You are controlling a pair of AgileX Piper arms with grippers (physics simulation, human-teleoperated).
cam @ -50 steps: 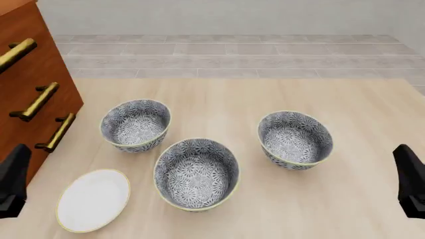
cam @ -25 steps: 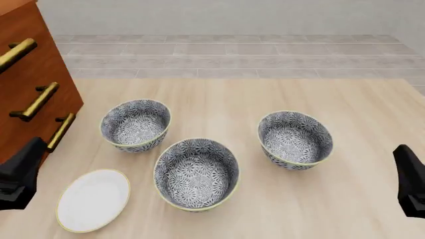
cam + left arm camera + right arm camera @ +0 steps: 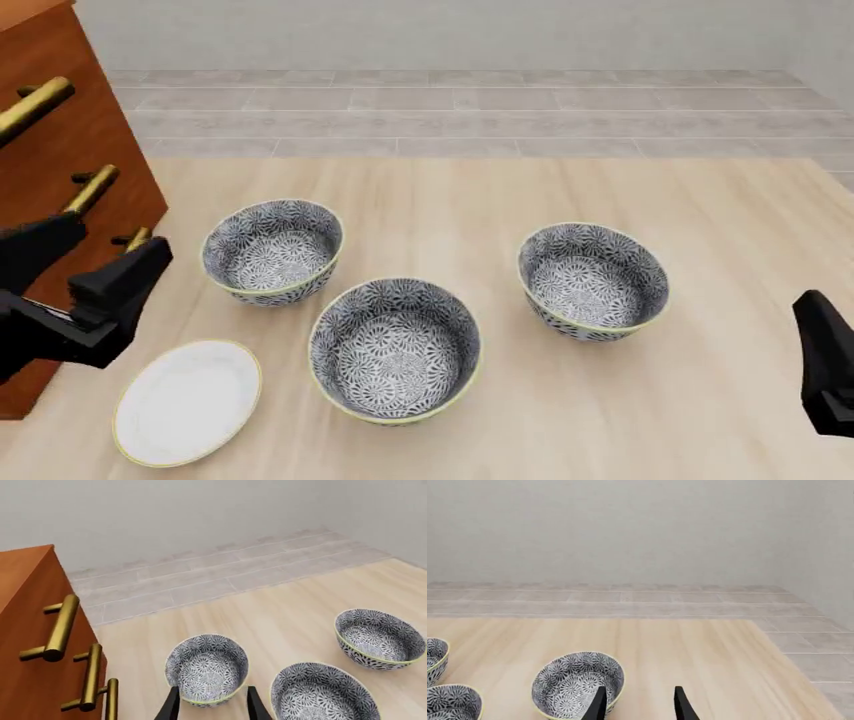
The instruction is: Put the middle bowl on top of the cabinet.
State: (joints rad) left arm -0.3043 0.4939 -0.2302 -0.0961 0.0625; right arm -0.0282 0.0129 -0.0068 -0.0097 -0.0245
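Three blue-and-white floral bowls stand on the table. The middle bowl [image 3: 395, 348] [image 3: 323, 697] [image 3: 452, 703] sits nearest the front, between the left bowl [image 3: 272, 250] [image 3: 207, 669] and the right bowl [image 3: 593, 280] [image 3: 579, 685]. The reddish-brown cabinet [image 3: 60, 170] [image 3: 30, 645] rises at the far left. My left gripper [image 3: 91, 272] [image 3: 212, 711] is open and empty, between the cabinet and the left bowl and facing that bowl. My right gripper [image 3: 827, 375] [image 3: 639, 710] is open and empty at the right edge, short of the right bowl.
A flat white plate [image 3: 187, 402] with a yellow rim lies at the front left, just below my left gripper. Brass bar handles [image 3: 38, 103] [image 3: 59, 629] stick out of the cabinet front. Beyond the table's far edge lies a tiled floor [image 3: 454, 110].
My left gripper has come up from the lower left edge, forward and to the right, and now stands beside the left bowl. The right arm and the bowls have not moved.
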